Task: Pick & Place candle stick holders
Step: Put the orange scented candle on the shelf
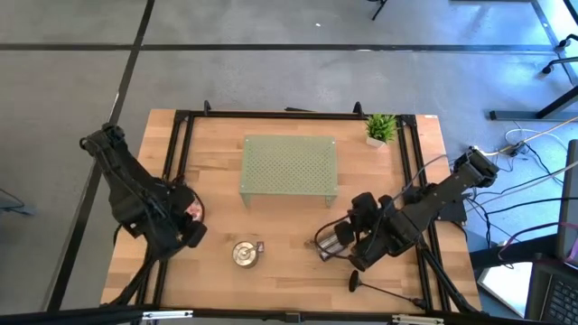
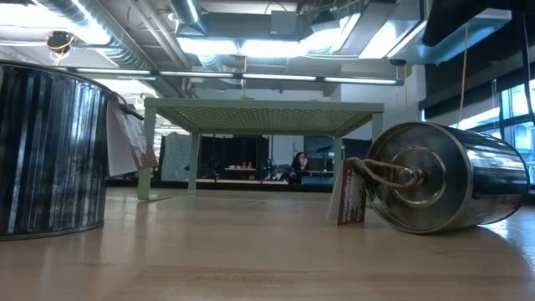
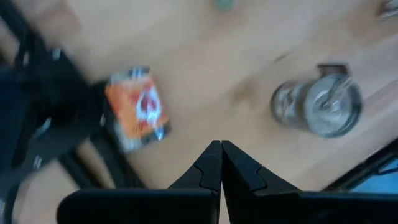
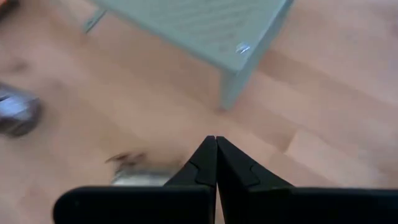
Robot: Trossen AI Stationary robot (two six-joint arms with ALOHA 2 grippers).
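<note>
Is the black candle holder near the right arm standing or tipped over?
Tipped. In the high view the candle stick holder lies flat on the table, stem stretched sideways from its round base.

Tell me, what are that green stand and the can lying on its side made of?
The green stand looks like painted perforated metal: its top is a grid of small holes. The tipped can looks like shiny bare tin, mirroring the ceiling lights.

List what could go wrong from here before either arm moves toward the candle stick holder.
1. The black thin-stemmed candle stick holder lies flat near the table's front edge; a nudge might roll it off.
2. The shiny silver tin can lies on its side beside the right gripper, whose fingers are shut; a sweep toward the holder could send it rolling.
3. The left gripper, also shut, hangs near the orange tin and could knock it.
</note>
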